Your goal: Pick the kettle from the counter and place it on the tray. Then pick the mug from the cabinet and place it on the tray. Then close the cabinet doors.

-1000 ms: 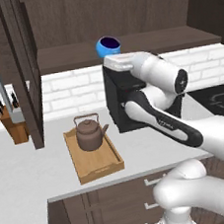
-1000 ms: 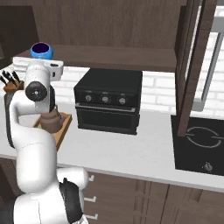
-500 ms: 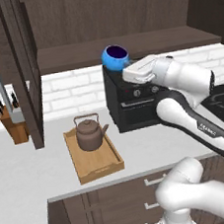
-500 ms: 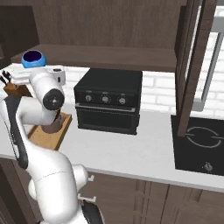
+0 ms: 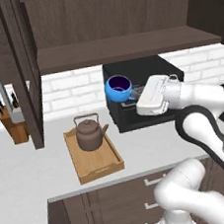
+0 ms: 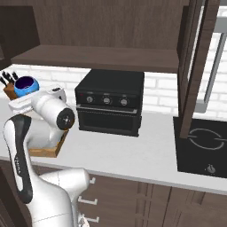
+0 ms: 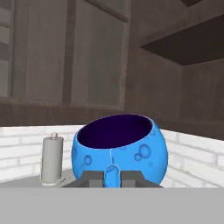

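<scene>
Now, fingers (image 7: 111,178) clenched on mug (image 5: 118,88), pinching its small handle at the near side, as seen in hand view. Mug held upright in the air, dark inside facing up, in front of the upper left part of the black oven (image 5: 141,93) in left base view. Below and at about 8 o'clock from the mug: tray (image 5: 98,164) on the bench (image 5: 22,174), well apart from the mug. Kettle (image 5: 90,133) upright on the tray's far half, spout toward 3 o'clock, near half of tray bare. Knife block (image 5: 14,124) at 9 o'clock of the tray, near the brick wall. Cabinet door (image 5: 23,70) open, edge-on, standing between knife block and tray in left base view, silver bar handle beside it. Cabinet (image 5: 125,45) shelf above the oven. In right base view mug (image 6: 26,86) at far left above the arm, second door (image 6: 195,66) open at 3 o'clock of the oven, hob (image 6: 204,144) below it. In hand view a grey cylinder (image 7: 52,159) stands on the bench at 9 o'clock of the mug; cannot tell what it is.
</scene>
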Motion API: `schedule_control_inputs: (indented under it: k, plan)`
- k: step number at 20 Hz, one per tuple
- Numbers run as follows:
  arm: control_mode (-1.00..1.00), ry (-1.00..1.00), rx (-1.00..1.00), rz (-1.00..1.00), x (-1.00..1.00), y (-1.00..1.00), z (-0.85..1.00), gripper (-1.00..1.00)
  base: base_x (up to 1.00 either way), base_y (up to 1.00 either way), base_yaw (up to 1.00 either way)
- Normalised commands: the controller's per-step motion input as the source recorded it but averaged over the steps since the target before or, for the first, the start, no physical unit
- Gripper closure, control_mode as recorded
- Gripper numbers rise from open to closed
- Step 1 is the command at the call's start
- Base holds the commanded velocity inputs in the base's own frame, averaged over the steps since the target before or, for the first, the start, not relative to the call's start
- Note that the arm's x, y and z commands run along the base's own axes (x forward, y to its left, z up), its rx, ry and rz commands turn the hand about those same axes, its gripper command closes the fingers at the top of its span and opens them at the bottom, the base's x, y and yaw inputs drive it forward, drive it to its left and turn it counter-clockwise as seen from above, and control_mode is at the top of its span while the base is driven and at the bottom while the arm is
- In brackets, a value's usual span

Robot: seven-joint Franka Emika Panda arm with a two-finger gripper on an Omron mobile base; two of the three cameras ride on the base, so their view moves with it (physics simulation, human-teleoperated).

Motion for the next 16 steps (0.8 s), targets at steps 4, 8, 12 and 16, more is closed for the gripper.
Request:
schedule_control_inputs:
  k: [4, 8, 12, 16]
  plan:
    - [-1.00, 0.00, -0.18, 0.17, -0.18, 0.00, -0.57, 1.00, 0.00, 0.00, 0.00]
    - [-1.00, 0.00, -0.17, 0.18, 0.00, 0.00, -0.66, 1.00, 0.00, 0.00, 0.00]
    - [-1.00, 0.01, -0.20, 0.15, 0.00, 0.00, -0.71, 1.00, 0.00, 0.00, 0.00]
    - [-1.00, 0.00, -0.23, 0.12, 0.00, 0.03, -0.78, 1.00, 0.00, 0.00, 0.00]
